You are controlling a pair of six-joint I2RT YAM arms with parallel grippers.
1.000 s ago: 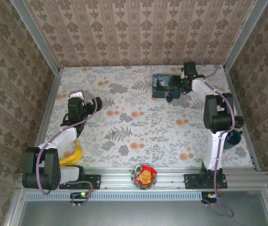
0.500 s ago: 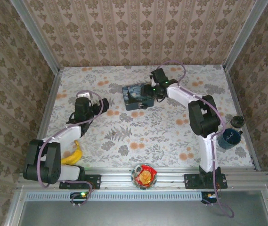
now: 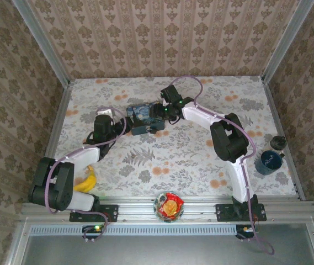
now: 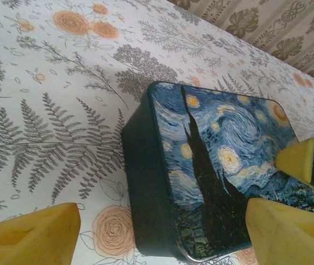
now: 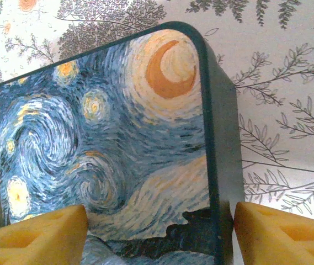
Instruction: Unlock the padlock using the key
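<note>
The blue starry-night box (image 3: 143, 119) lies flat at the table's middle left. My right gripper (image 3: 160, 113) is open at its right end. One finger rests against the box's side wall (image 5: 225, 165) and the other hangs over the lid (image 5: 118, 138). My left gripper (image 3: 121, 122) is open at the box's left end, its fingers straddling the near corner (image 4: 162, 221) without closing on it. The padlock hangs at the front of the box. No key is visible.
A dark blue mug (image 3: 268, 162) stands at the right edge near a tiny dark object. A banana (image 3: 88, 179) lies under the left arm. A bowl of wrapped snacks (image 3: 169, 205) sits on the front rail between the bases.
The right arm has swept the blue box from the back right leftward to the left gripper. The left gripper has moved right to meet it.
</note>
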